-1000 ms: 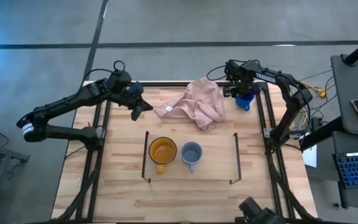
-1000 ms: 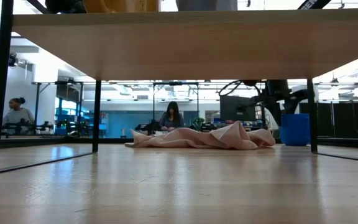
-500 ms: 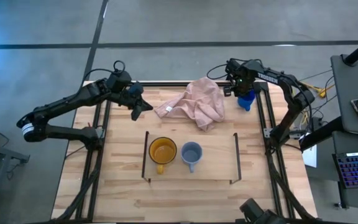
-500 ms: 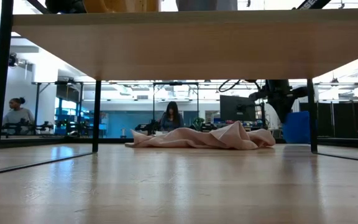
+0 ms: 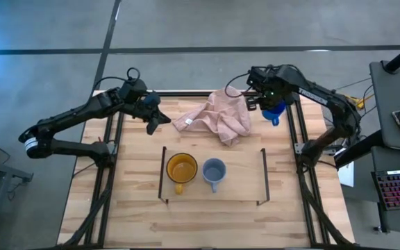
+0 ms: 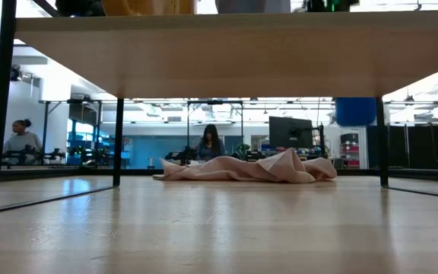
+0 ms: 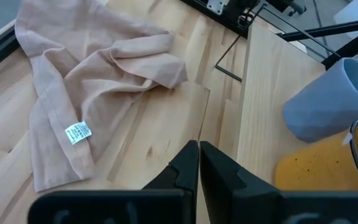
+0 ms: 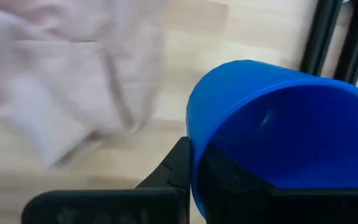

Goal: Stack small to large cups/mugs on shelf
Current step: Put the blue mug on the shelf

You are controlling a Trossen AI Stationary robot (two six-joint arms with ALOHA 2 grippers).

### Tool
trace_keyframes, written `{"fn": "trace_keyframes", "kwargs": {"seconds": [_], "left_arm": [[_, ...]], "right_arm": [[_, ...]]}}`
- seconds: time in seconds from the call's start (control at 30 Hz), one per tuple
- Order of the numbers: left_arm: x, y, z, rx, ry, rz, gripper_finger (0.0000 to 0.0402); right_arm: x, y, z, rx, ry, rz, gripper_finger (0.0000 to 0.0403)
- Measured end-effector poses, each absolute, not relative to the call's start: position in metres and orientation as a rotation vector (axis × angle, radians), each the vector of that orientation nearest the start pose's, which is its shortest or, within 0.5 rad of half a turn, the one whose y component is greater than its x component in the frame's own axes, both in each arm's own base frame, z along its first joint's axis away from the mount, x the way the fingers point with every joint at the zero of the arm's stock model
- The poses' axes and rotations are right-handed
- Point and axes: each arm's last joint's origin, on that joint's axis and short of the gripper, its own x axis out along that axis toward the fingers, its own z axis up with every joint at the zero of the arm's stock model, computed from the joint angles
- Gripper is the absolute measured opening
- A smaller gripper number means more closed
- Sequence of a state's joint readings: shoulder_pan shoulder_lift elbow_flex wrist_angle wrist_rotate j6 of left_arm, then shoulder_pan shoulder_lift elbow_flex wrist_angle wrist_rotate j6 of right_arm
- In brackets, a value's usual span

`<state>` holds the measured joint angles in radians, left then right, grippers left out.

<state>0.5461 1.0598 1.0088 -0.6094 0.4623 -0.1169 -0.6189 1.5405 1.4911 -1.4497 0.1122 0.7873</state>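
Observation:
The blue mug (image 5: 275, 111) hangs above the table's far right corner and shows clear of the tabletop in the low view (image 6: 353, 111). My right gripper (image 8: 194, 168) is shut on it. The yellow-orange mug (image 5: 181, 168) and the smaller grey mug (image 5: 214, 171) stand side by side on the wooden shelf (image 5: 242, 187). My left gripper (image 5: 153, 121) hovers shut over the table's far left part, holding nothing. My right gripper pinches the blue mug's rim (image 8: 190, 134), with one finger (image 8: 174, 171) outside the wall and the other (image 8: 222, 180) inside the mug. The fingers come from above, pointing down. The mug hangs below them, opening up and lifted clear of the table.
A crumpled pink cloth (image 5: 217, 117) lies on the far middle of the table, just left of the raised mug. Thin black rails (image 5: 264, 177) stand at the shelf's two short ends. People sit in the room beyond the table (image 6: 209, 143).
My right gripper has shut on the blue mug's rim and gone up. The mug, which stood on the table a second ago, now hangs clear above it.

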Motion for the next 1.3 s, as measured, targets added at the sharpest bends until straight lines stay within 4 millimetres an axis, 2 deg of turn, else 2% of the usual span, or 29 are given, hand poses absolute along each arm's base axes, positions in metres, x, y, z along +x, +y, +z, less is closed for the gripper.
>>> {"fn": "trace_keyframes", "kwargs": {"seconds": [0.2,0.43,0.6,0.83,1.13,1.3], "left_arm": [[0.192,0.101,0.32,-0.447,0.589,0.098,0.0],[0.198,0.103,0.314,-0.463,0.612,0.033,0.0],[0.201,0.104,0.311,-0.464,0.624,0.028,0.0],[0.2,0.104,0.311,-0.42,0.622,0.014,0.0],[0.2,0.104,0.311,-0.411,0.624,0.01,0.0],[0.2,0.104,0.311,-0.394,0.624,0.004,0.0]], "right_arm": [[0.24,-0.105,0.372,1.035,1.077,-1.117,0.0009],[0.269,-0.047,0.409,1.163,0.909,-1.024,0.0009],[0.293,-0.004,0.406,1.236,0.932,-0.993,0.0009],[0.304,0.049,0.4,1.324,0.99,-0.983,0.0009],[0.296,0.095,0.386,1.419,1.001,-1.088,0.0009],[0.295,0.099,0.382,1.42,0.995,-1.113,0.0011]]}}
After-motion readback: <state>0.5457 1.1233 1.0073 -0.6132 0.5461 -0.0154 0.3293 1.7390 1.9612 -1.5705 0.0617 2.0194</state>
